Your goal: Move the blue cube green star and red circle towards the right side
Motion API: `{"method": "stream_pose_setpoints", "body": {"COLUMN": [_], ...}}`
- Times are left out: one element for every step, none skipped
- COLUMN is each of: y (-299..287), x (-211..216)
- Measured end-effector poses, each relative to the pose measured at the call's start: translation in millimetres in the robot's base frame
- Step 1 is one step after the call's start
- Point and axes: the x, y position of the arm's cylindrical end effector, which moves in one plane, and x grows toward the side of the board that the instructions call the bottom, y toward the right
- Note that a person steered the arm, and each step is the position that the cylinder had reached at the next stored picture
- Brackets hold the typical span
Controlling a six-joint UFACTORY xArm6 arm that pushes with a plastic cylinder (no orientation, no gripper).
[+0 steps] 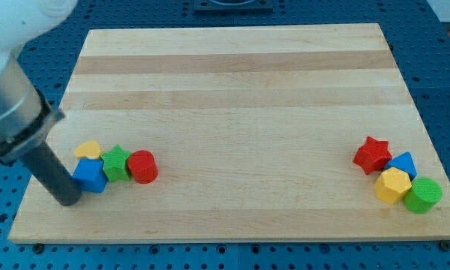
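Note:
The blue cube [91,175], the green star [117,163] and the red circle [142,166] sit in a tight row near the board's lower left. A yellow heart [88,150] touches the cube's upper side. My tip [66,199] rests on the board just left of and slightly below the blue cube, touching or nearly touching it. The dark rod slants up to the view's left from there.
At the board's lower right sits a second cluster: a red star [372,154], a blue triangle [402,163], a yellow hexagon [393,185] and a green cylinder [423,195]. The wooden board [240,82] lies on a blue perforated table.

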Motion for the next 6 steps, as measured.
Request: {"method": "stream_pose_setpoints", "body": {"y": [-13.1,-15.7,-2.0,21.8,51.0,89.3], "x": [-6.1,-8.7,-14.0,-22.9,-34.2,-43.3]}}
